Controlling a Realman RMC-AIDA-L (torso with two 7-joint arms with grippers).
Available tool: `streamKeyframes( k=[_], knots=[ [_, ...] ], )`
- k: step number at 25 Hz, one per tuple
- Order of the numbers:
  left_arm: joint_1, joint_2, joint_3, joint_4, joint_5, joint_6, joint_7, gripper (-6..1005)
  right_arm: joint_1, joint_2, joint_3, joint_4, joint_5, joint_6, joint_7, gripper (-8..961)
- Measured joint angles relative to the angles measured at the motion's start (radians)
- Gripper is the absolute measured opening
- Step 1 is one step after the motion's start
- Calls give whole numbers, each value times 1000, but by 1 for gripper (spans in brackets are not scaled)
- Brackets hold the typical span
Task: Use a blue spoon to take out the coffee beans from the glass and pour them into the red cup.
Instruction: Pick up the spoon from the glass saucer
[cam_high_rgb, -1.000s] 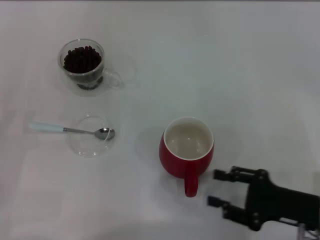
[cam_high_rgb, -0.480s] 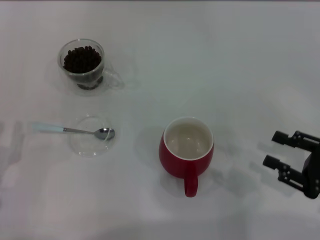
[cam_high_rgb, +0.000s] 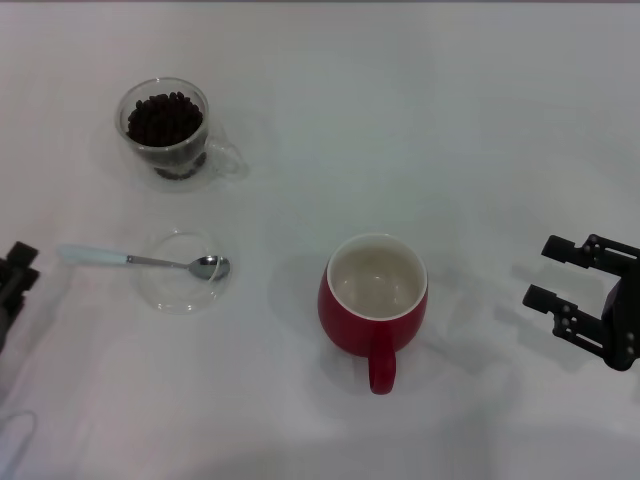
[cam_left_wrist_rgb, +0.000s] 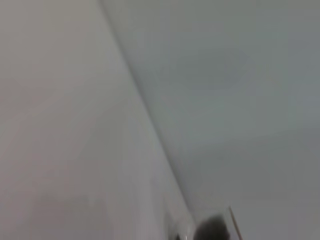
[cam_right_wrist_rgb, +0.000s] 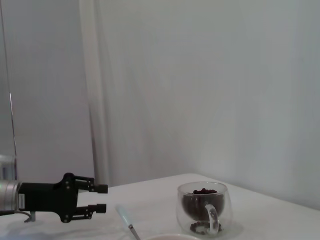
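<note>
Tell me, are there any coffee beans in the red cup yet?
No, the red cup shows a bare cream inside; the coffee beans sit in the glass.

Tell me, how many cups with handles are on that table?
2. The glass holding the coffee beans stands at the far left. The red cup stands nearer the middle, handle toward the robot. The handleless clear dish under the blue spoon isn't counted.

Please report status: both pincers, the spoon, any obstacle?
Left pincer open, near blue spoon. Right pincer open, beside red cup. Spoon untouched, bowl over glass dish. Nothing blocking.
</note>
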Motion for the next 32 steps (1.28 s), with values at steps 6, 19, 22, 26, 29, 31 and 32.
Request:
streamKeyframes(
  k=[6, 19, 22, 26, 29, 31, 32],
  knots=[
    [-38, 2, 0, -2, 50, -13, -53, 478, -2, 6, 1, 0, 0, -8, -21, 563],
    [-128, 0, 0, -11, 161, -111, -109, 475, -11, 12, 1, 0, 0, -31, -28, 562],
    [-128, -2, -5, -12, 158, -112, -83, 474, -12, 12, 1, 0, 7, -31, -28, 562],
    [-120, -5, -11, -12, 136, -112, -44, 473, -14, 12, 1, 0, 15, -31, -28, 562],
    [-121, -4, -11, -12, 128, -112, -26, 473, -15, 12, 1, 0, 16, -32, -27, 562],
    [-125, -2, -11, -13, 128, -112, -20, 472, -15, 12, 1, 0, 16, -32, -26, 562],
    [-127, -1, -11, -14, 128, -113, -19, 472, -14, 12, 1, 0, 17, -32, -26, 562]
  ],
)
